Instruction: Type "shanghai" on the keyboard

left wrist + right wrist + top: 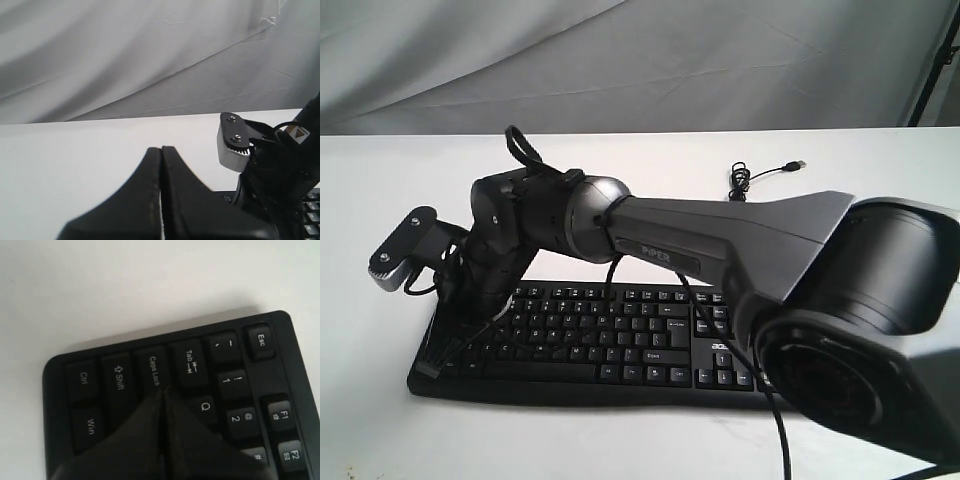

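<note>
**Pointing closed fingers at the keyboard's left end**

Holding the left fingers pressed flat together with no gap, off the keyboard's left end, aiming over bare white counter.

Hanging a grey wrist camera just above and outside the keyboard's left end.

Pointing the right fingers down at that same end, also pressed together, tips sitting over the inner edge of the Caps Lock key, just beside Q. Touching the keycap or not: cannot tell.

Lying flat on the counter, long side toward the exterior camera, number pad at the keyboard's right end.

Stretching the right arm from beyond the keyboard's right end, across above the key rows, to the left end.

Resting behind the keyboard's right half, well apart from its far edge: a loosely coiled black cable with its USB plug lying free on the counter.
</note>
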You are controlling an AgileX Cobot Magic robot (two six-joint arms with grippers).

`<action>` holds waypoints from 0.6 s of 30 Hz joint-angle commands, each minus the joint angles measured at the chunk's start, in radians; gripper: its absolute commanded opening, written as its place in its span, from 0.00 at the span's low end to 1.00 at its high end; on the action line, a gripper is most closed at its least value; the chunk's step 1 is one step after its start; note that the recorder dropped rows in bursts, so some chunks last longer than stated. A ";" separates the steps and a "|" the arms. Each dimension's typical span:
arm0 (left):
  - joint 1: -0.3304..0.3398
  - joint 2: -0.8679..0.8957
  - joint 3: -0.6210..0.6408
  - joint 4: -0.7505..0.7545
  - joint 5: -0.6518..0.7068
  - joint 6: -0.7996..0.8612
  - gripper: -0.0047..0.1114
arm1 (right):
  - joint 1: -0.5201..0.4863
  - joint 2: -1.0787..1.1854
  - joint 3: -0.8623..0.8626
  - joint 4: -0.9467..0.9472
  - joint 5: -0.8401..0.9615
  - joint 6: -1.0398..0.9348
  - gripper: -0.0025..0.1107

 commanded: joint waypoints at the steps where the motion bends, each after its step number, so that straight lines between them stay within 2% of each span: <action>1: -0.006 -0.002 0.002 0.000 -0.006 -0.003 0.04 | -0.003 -0.044 -0.005 -0.054 0.036 0.001 0.02; 3: -0.006 -0.002 0.002 0.000 -0.006 -0.003 0.04 | -0.013 -0.073 0.020 -0.082 0.068 0.017 0.02; 5: -0.006 -0.002 0.002 0.000 -0.006 -0.003 0.04 | -0.038 -0.132 0.122 -0.082 0.028 0.017 0.02; 8: -0.006 -0.002 0.002 0.000 -0.006 -0.003 0.04 | -0.089 -0.258 0.375 -0.056 -0.124 0.019 0.02; 12: -0.006 -0.002 0.002 0.000 -0.006 -0.003 0.04 | -0.137 -0.380 0.593 -0.016 -0.255 0.014 0.02; 18: -0.006 -0.002 0.002 0.000 -0.006 -0.003 0.04 | -0.148 -0.390 0.660 0.055 -0.322 -0.042 0.02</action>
